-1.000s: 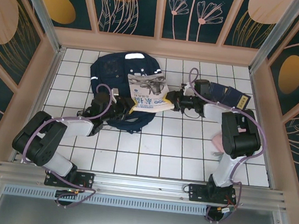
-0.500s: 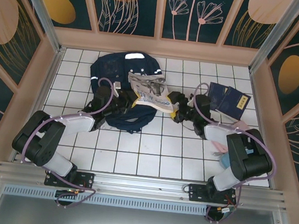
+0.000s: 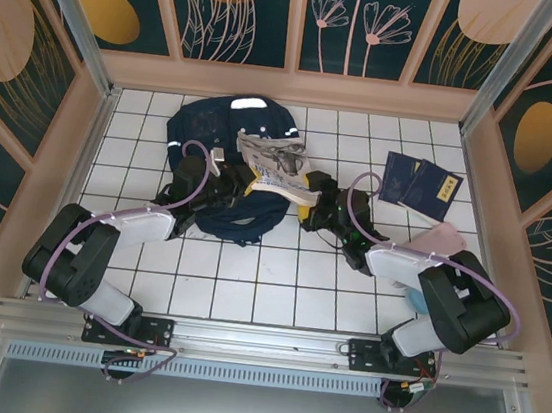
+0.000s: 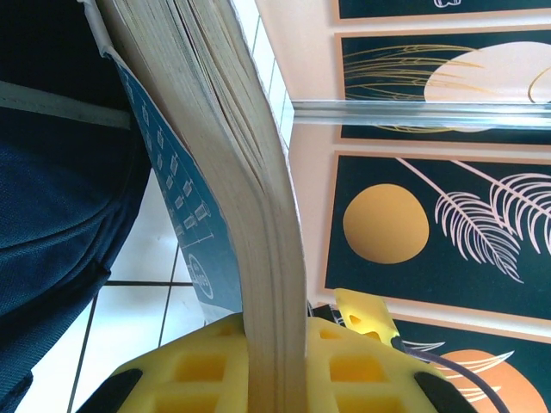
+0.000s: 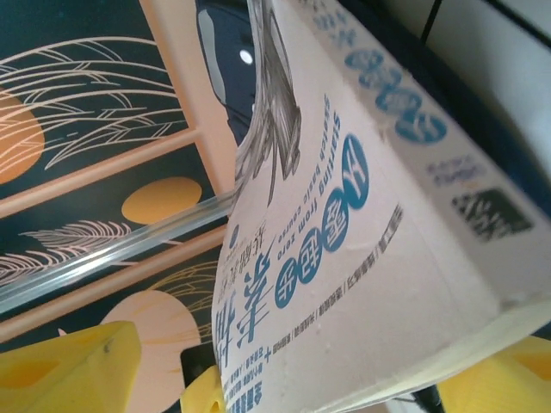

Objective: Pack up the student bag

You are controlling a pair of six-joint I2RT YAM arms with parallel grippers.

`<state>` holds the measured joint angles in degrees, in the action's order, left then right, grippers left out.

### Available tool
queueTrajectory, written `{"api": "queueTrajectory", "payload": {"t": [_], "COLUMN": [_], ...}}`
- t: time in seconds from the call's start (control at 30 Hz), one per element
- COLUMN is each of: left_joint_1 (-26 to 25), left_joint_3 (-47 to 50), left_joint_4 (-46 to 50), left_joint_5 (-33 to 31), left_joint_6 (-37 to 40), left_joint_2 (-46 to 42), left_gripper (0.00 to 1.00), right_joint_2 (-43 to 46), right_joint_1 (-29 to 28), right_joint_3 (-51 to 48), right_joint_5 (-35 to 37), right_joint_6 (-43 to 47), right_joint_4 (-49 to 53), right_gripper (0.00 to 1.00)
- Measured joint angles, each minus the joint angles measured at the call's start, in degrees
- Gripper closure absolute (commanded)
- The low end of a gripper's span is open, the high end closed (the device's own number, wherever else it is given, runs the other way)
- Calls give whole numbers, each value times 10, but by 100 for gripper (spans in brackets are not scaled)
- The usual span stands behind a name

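The left gripper is squeezed tight on a thick book. Up close, its yellow plastic pads have square holes in them (a bit like a waffle) and pinch the bottom edge of the cream pages. The right gripper has its jaws spread wide. Its yellow fingers sit on each side of the book's corner and are not pinching it.

The book is floppy, with a pale cover, round blue letters and a grey drawing. It bends over the edge of the bag, which lies at 11 o'clock on the table of shiny white square tiles. The bag is soft dark blue cloth, rounded, with thin white stripes. Two small dark blue booklets lie flat at 2 o'clock, well apart from the bag.
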<state>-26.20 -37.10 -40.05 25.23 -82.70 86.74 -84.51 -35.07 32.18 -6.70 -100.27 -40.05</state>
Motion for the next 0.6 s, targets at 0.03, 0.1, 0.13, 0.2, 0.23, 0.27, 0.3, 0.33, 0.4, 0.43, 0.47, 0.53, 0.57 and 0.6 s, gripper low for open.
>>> {"api": "queueTrajectory", "payload": {"t": [0.03, 0.1, 0.13, 0.2, 0.23, 0.27, 0.3, 0.33, 0.4, 0.43, 0.47, 0.53, 0.57, 0.6], "left_joint_1": [0, 0, 0, 0, 0, 0, 0, 0, 1, 2, 2, 2, 2, 2], "left_joint_3": [0, 0, -1, -1, -1, -1, -1, -1, -1, -1, -1, -1, -1, -1], "left_joint_4": [0, 0, 0, 0, 1, 1, 1, 1, 1, 1, 2, 3, 3, 5], "left_joint_5": [1, 1, 1, 1, 2, 3, 3, 3, 0, 0, -2, -2, -3, -3], "left_joint_6": [1, 4, 6, 10, 10, 12, 12, 13, 15, 15, 15, 15, 15, 15], "left_joint_2": [0, 0, 0, 0, 0, 0, 0, 0, 0, -1, -1, -3, -4, -5], "left_gripper": [96, 96, 96, 96, 96, 96, 96, 96, 95, 95, 94, 93, 92, 91], "right_joint_2": [-5, -15, -21, -34, -41, -47, -53, -59, -69, -73, -76, -80, -81, -83], "right_joint_1": [-8, -19, -25, -30, -32, -33, -34, -35, -37, -38, -40, -42, -43, -44], "right_joint_3": [6, 20, 29, 43, 50, 56, 61, 66, 73, 76, 78, 80, 80, 80], "right_joint_5": [7, 15, 19, 24, 26, 29, 31, 35, 43, 48, 54, 63, 66, 69], "right_joint_6": [-14, -35, -43, -56, -63, -68, -71, -73, -80, -82, -85, -87, -89, -88], "right_joint_4": [0, 3, 4, 4, 4, 3, 4, 4, 5, 5, 6, 7, 7, 7], "right_gripper": [20, 23, 26, 28, 29, 30, 31, 34, 41, 44, 46, 53, 54, 54]}}
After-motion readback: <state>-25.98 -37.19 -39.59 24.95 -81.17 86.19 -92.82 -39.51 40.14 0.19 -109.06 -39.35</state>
